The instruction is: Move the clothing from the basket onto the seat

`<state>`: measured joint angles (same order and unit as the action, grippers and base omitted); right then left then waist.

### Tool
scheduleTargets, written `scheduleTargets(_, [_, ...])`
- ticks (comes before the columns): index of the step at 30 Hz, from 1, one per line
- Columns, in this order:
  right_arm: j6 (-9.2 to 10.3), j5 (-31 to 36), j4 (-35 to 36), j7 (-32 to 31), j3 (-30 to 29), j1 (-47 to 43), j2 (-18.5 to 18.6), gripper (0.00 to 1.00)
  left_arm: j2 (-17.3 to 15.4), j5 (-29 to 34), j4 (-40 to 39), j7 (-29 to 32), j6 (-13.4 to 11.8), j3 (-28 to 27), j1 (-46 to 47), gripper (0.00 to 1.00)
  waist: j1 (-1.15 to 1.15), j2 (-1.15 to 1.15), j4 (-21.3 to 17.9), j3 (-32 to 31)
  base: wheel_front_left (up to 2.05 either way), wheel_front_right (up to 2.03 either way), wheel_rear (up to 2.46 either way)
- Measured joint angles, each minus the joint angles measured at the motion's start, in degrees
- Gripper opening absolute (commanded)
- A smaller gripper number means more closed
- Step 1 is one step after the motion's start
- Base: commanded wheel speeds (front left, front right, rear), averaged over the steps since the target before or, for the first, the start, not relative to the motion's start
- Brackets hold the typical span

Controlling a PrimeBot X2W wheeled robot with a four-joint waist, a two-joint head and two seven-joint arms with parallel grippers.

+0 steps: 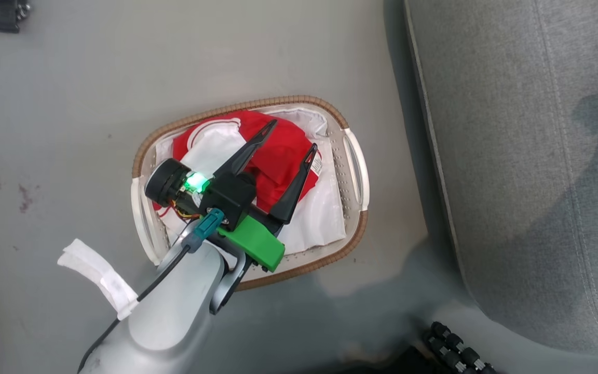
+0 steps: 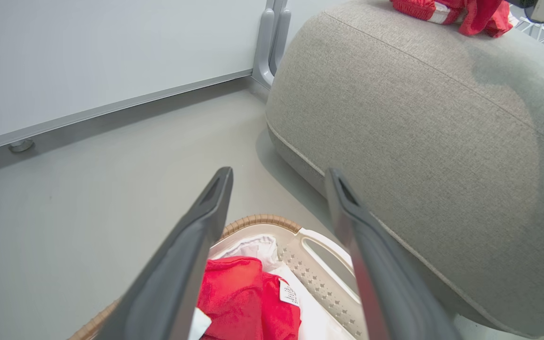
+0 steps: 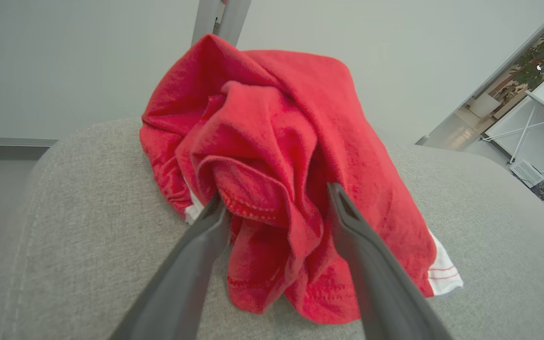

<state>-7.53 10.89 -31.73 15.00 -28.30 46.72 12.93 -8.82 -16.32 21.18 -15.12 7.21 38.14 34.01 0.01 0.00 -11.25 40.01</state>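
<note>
Well, the left gripper (image 1: 293, 135) hangs with its fingers spread over the basket (image 1: 236, 107) on the floor, where red clothing (image 1: 278, 156) lies inside. On the grey seat (image 1: 527, 156) (just beside the basket) the right gripper (image 3: 276, 193), likewise spread, straddles a bunched red garment (image 3: 276, 94).

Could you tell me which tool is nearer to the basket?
Left. The left tool hangs open above the basket, over its red clothes; the right tool is up at the seat, around a red garment.
</note>
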Motion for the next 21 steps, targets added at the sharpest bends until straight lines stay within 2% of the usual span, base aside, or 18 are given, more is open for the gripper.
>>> scheduleTargets(9, [0.00,-1.0,3.8,0.0,1.8,-9.1,-1.1,1.00,2.1,-0.5,-0.7,0.0,0.0,-4.0,-3.4,1.00,0.00,0.00,1.3,-6.5,0.00,0.00,0.00])
scheduleTargets(14, [0.00,-1.3,4.0,0.0,3.7,-9.5,0.0,1.00,2.9,-0.8,-1.5,0.0,0.1,-7.6,-5.1,1.00,-0.01,0.00,2.2,-10.6,0.00,0.00,0.00])
scheduleTargets(21, [0.00,-1.5,5.0,0.0,9.0,-9.4,0.1,1.00,3.8,-0.5,-2.0,0.0,0.1,-15.3,-8.6,1.00,-0.01,0.00,3.8,-17.5,0.00,0.00,0.00])
